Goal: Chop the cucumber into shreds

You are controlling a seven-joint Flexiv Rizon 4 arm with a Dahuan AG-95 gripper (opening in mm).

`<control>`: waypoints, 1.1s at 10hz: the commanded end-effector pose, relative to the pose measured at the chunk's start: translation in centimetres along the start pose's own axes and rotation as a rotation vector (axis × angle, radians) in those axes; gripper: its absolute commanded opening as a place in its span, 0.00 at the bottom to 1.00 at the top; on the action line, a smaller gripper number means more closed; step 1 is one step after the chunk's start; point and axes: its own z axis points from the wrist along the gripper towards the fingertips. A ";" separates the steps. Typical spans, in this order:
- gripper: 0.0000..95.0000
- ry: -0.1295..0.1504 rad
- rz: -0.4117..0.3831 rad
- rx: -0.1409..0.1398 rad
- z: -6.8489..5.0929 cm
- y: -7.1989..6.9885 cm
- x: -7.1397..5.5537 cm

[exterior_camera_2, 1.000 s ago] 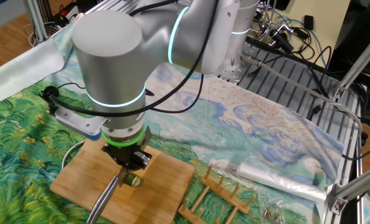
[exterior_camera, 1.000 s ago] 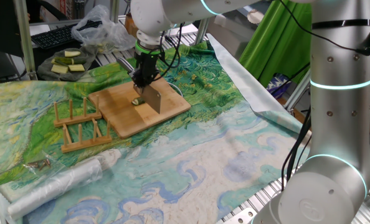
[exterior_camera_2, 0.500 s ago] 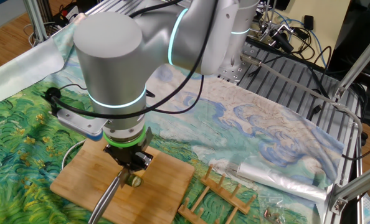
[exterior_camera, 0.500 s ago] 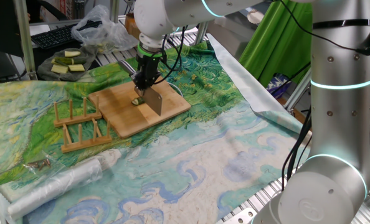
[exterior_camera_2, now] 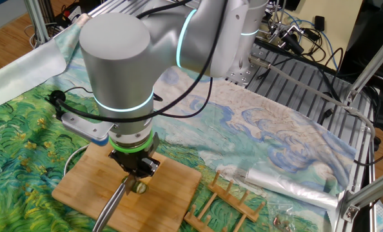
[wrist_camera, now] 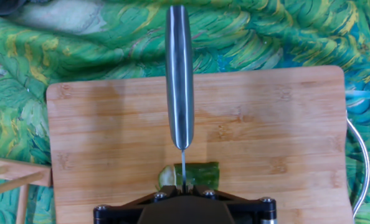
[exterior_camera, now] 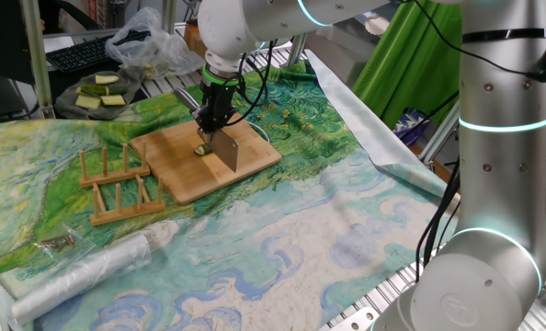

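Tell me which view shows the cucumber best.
Hand view: the cucumber lies partly hidden by the gripper on the cutting board, with the knife edge across it and pale flesh showing. One fixed view gives only a small speck beside the blade; the other shows a bit under the wrist.

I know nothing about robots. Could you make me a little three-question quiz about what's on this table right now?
1. True or false: the cucumber lies on the wooden cutting board.
2. What does the gripper hold? A) a spoon B) a knife C) a brush
3. Fill in: beside the board stands an empty wooden ____.

Key:
1. True. It sits near the board's middle, with the blade across it, a pale slice to one side.
2. B. The jaws are shut on the knife, its metal handle pointing away in the hand view.
3. Rack.
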 end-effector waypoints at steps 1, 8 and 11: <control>0.00 0.001 0.003 -0.001 -0.1 0.1 0.1; 0.00 -0.021 0.002 -0.016 3.5 0.0 0.4; 0.00 -0.023 0.018 -0.036 3.6 0.3 0.2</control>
